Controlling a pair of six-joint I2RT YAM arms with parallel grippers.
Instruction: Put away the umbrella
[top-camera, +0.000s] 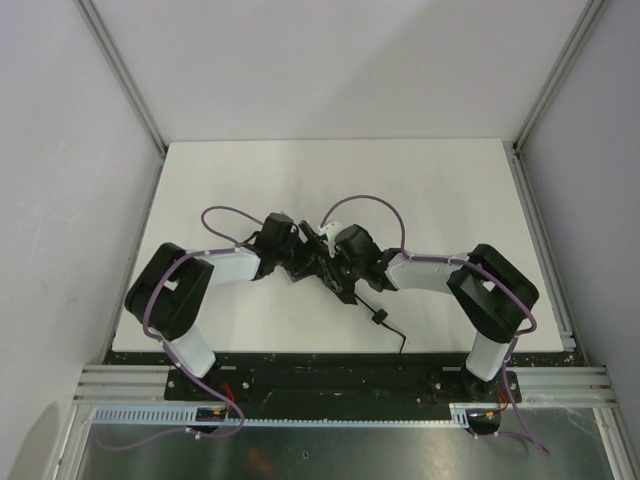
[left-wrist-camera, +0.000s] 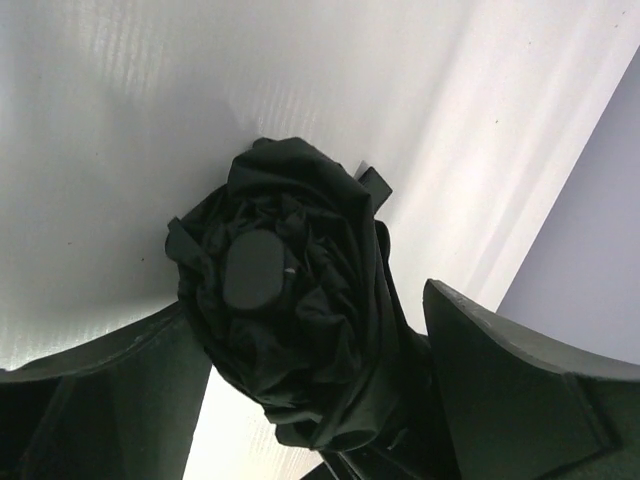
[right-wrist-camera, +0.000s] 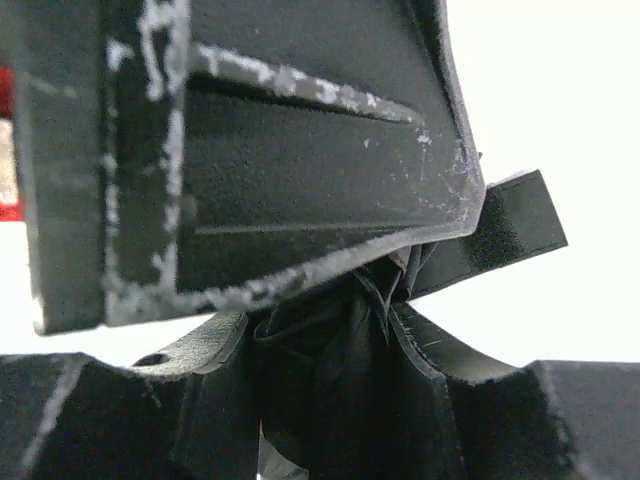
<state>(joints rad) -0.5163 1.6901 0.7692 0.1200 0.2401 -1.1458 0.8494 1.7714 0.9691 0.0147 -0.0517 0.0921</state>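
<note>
Umbrella (left-wrist-camera: 310, 340): crumpled black fabric bundle, seemingly round.

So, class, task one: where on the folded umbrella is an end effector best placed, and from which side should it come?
Grip the umbrella across its bundled fabric body, coming end-on so the fingers straddle it. The bundle is thick, roundish and compressible, so both sides should get purchase. The trailing wrist cord is thin and limp, likely a poor hold.
</note>
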